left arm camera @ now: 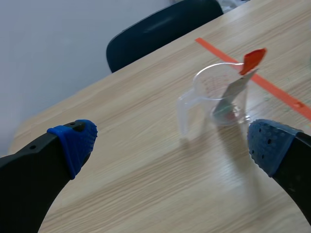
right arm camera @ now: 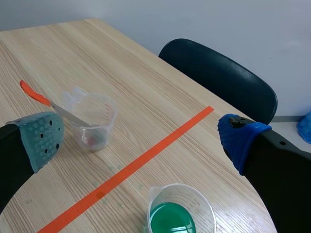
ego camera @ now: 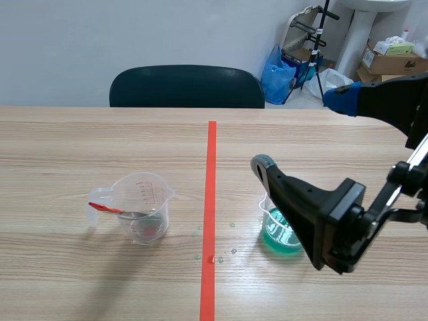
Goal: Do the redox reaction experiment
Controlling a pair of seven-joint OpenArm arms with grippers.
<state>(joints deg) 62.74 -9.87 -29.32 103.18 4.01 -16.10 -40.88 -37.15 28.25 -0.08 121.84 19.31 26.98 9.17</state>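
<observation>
A clear plastic measuring jug (ego camera: 142, 215) holding a red-handled metal spatula (ego camera: 110, 209) is standing left of the orange-red tape line (ego camera: 211, 200); the wide-open right gripper (right arm camera: 141, 141) is partly blocking the clear cup of green liquid (ego camera: 273, 231) opposite. The left gripper (left arm camera: 170, 143) is hovering equally wide near the jug, a dark chair (ego camera: 187, 87) behind.

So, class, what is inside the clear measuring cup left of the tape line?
A red-handled metal spoon leans inside the measuring cup, over a small reddish residue. The spoon's tip is too blurred to make out.
</observation>
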